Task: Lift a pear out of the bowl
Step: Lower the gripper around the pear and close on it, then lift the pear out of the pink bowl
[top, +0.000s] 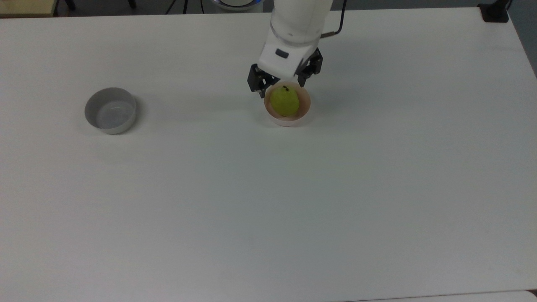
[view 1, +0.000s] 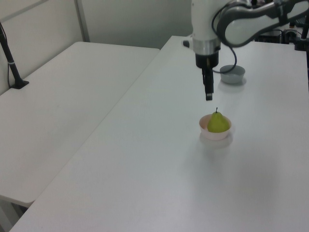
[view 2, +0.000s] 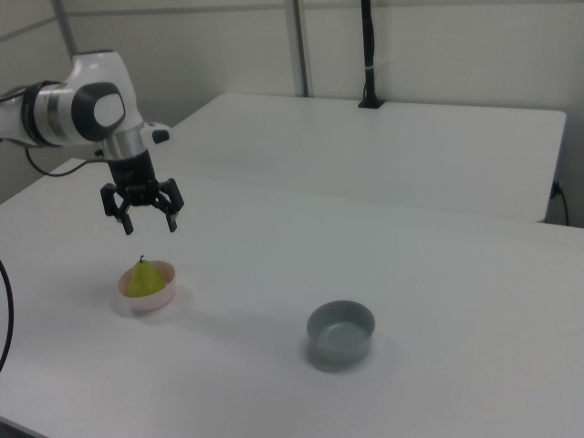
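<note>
Above the pear (view 2: 140, 279), your empty, wide-open end effector (view 2: 143, 219) risks clipping the light bowl (view 2: 153, 298) rim and tipping it.

- robotics lab or test room, not a home; a white Franka arm (view 1: 241, 19) reaches over a plain white table (top: 268, 188)
- a second white table (view 1: 63, 96) stands beside it in the left view; same bare top, no cloth, no clutter
- black pole (view 2: 368, 55) rises from a base on that second table in the right view, looks like a camera or sensor stand; a black mount (top: 495, 12) sits at the table corner in the top view
- pale partition walls with metal uprights (view 2: 297, 46) behind; black cables (view 2: 5, 319) trail at the right view's left edge
- cluttered desks with equipment (view 1: 270, 19) in the left view's top right
</note>
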`<state>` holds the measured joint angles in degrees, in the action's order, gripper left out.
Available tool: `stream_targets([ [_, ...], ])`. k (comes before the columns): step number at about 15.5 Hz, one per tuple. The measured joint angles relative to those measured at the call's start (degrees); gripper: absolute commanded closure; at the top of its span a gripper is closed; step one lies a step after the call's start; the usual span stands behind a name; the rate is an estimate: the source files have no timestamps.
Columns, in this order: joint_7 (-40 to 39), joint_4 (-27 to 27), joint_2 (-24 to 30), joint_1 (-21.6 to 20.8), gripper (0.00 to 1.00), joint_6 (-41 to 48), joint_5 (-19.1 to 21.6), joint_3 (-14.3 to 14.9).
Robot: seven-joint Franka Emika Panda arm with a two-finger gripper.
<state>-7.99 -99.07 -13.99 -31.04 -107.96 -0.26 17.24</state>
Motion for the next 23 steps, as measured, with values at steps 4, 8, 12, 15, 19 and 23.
stream_targets([
  [4, -0.4, -3.9, -2.1, -2.9, 0.00, -2.8, 0.0, 0.0],
  [8, -0.5, -5.4, -4.6, -3.7, 0.00, -4.3, -0.1, 0.0],
  [12, -1.0, -6.9, -6.3, -3.7, 0.00, -5.0, -1.3, 0.0],
  [15, -1.7, -8.2, -6.3, -3.7, 0.21, -7.0, -1.6, 0.0],
  [19, -3.1, -8.3, -6.2, -3.8, 0.50, -7.1, -2.1, 0.1],
  [23, -3.5, -8.3, -6.1, -3.8, 0.54, -7.1, -2.1, 0.1],
])
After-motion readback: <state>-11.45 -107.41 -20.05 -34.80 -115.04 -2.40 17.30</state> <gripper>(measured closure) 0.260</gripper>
